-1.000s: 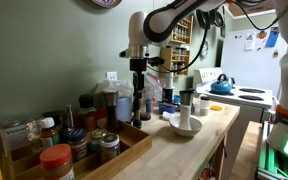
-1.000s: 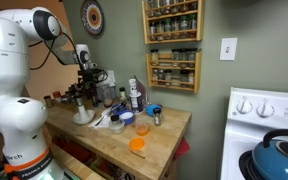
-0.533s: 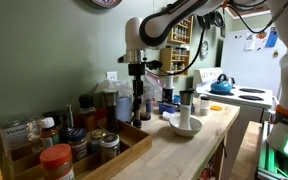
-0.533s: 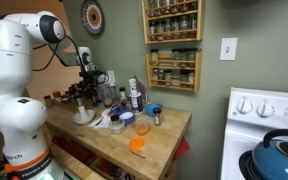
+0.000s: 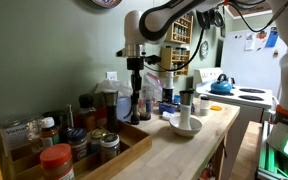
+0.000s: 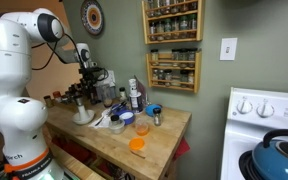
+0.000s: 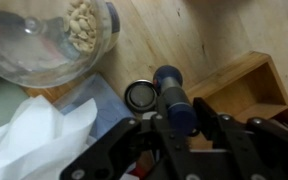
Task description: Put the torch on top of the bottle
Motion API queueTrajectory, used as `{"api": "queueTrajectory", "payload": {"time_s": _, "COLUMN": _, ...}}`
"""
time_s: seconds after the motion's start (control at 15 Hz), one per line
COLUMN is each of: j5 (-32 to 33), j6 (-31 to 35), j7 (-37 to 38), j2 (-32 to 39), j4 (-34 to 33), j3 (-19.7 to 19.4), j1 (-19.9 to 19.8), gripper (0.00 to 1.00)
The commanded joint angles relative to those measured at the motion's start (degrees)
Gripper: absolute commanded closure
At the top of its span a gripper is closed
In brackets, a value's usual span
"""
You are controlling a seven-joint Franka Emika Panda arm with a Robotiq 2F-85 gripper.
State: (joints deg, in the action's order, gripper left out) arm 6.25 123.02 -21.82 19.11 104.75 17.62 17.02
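In the wrist view my gripper point(image 7: 181, 118) is shut on the torch point(image 7: 174, 98), a short dark cylinder held between the two black fingers. Just left of the torch's end I see the round dark top of the bottle point(image 7: 140, 96); the torch is beside it, not over it. In an exterior view the gripper point(image 5: 136, 68) hangs just beside the dark bottle point(image 5: 136, 106) at the back of the wooden counter. In an exterior view the gripper point(image 6: 85, 72) is small and the torch cannot be made out.
A glass jar of nuts point(image 7: 54, 35) and white crumpled paper point(image 7: 29, 140) lie close by, with a wooden tray point(image 7: 252, 88) to the other side. On the counter stand a white bowl point(image 5: 184, 124), several jars in the tray point(image 5: 104, 158), and a stove point(image 5: 242, 96) beyond.
The jaws have closed from wide open onto the torch. The arm has shifted only slightly.
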Motion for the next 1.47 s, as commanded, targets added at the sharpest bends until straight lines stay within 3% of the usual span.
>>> {"api": "queueTrajectory", "payload": {"time_s": 0.0, "j5": 1.6, "j6": -4.5, "j7": 1.8, "j2": -7.3, "j4": 1.2, "j3": 0.2, "j1": 0.7, "gripper": 0.92}}
{"api": "queueTrajectory", "payload": {"time_s": 0.2, "j5": 5.9, "j6": -12.4, "j7": 7.0, "j2": -11.6, "j4": -0.6, "j3": -0.4, "j1": 1.8, "gripper": 0.92}}
{"api": "queueTrajectory", "payload": {"time_s": 0.33, "j5": 3.8, "j6": -17.7, "j7": 4.2, "j2": -12.8, "j4": -3.3, "j3": 0.0, "j1": 0.9, "gripper": 0.92}}
{"api": "queueTrajectory", "payload": {"time_s": 0.47, "j5": -0.4, "j6": -17.7, "j7": -2.2, "j2": -12.4, "j4": -4.9, "j3": 0.4, "j1": 0.1, "gripper": 0.92}}
{"api": "queueTrajectory", "payload": {"time_s": 0.53, "j5": 2.3, "j6": -16.5, "j7": 2.1, "j2": -12.7, "j4": -4.0, "j3": 0.2, "j1": 0.8, "gripper": 0.67}}
{"api": "queueTrajectory", "payload": {"time_s": 0.6, "j5": 1.4, "j6": -16.9, "j7": 0.4, "j2": -12.8, "j4": -4.5, "j3": 0.2, "j1": 0.6, "gripper": 0.67}}
{"api": "queueTrajectory", "payload": {"time_s": 0.67, "j5": 0.9, "j6": -16.9, "j7": -0.4, "j2": -12.8, "j4": -4.7, "j3": 0.2, "j1": 0.5, "gripper": 0.92}}
{"api": "queueTrajectory", "payload": {"time_s": 0.73, "j5": -1.0, "j6": -15.2, "j7": -0.3, "j2": -14.2, "j4": -3.7, "j3": -0.3, "j1": -0.3, "gripper": 0.92}}
{"api": "queueTrajectory", "payload": {"time_s": 0.93, "j5": -6.3, "j6": -18.7, "j7": -1.4, "j2": -16.7, "j4": -4.8, "j3": -1.6, "j1": -2.3, "gripper": 0.92}}
{"api": "queueTrajectory", "payload": {"time_s": 1.2, "j5": -1.2, "j6": -26.0, "j7": 8.6, "j2": -17.7, "j4": -7.8, "j3": -4.0, "j1": -3.5, "gripper": 0.92}}
{"api": "queueTrajectory", "payload": {"time_s": 1.33, "j5": 1.2, "j6": -25.9, "j7": 12.4, "j2": -17.9, "j4": -7.5, "j3": -3.9, "j1": -3.3, "gripper": 0.92}}
{"api": "queueTrajectory", "payload": {"time_s": 1.4, "j5": -0.7, "j6": -24.9, "j7": 8.4, "j2": -17.5, "j4": -7.9, "j3": -4.2, "j1": -3.7, "gripper": 0.67}}
